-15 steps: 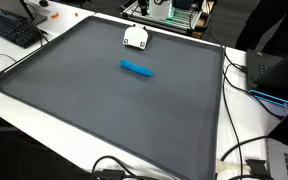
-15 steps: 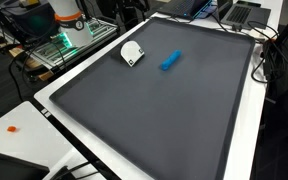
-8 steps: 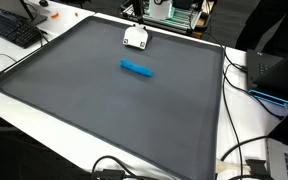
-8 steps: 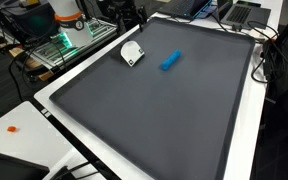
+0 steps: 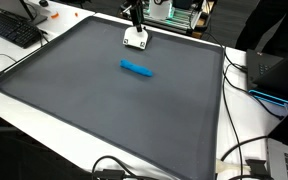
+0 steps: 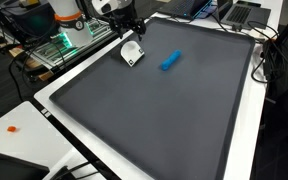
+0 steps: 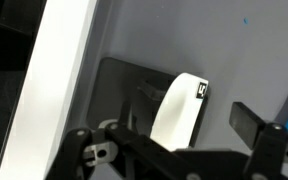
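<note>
Hangs over the far side of the bench with the end effector pointed down, jaws spread wide and gripping nothing. Hovers right above a small white block, close to it but, as far as both exterior views tell, not touching. Finds that white block resting on the grey mat, near the mat's far edge and well away from its middle. Looks down in the wrist view on the same white block, standing upright on a darker flat base and framed between the two black fingers, clear of both. Stands clear of a blue bar lying flat further in on the mat, near the white block yet apart from it. Catches only a blue sliver at the edge of the wrist view, too little to tell what. Shares the scene with a black keyboard off one mat corner, a small orange bit on the white rim of the bench, and loose cables trailing along one side
</note>
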`<state>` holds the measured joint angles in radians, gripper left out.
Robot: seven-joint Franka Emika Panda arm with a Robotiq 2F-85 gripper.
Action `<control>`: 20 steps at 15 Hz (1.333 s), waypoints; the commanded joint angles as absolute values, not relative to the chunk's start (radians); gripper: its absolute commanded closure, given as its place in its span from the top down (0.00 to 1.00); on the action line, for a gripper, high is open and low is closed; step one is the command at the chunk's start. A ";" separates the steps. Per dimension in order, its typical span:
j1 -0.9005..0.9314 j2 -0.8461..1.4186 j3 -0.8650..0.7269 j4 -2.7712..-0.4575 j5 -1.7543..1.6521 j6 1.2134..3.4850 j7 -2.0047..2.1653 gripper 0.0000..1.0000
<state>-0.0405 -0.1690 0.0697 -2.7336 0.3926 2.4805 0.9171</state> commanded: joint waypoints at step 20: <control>0.020 -0.032 0.059 -2.745 0.477 2.793 0.882 0.70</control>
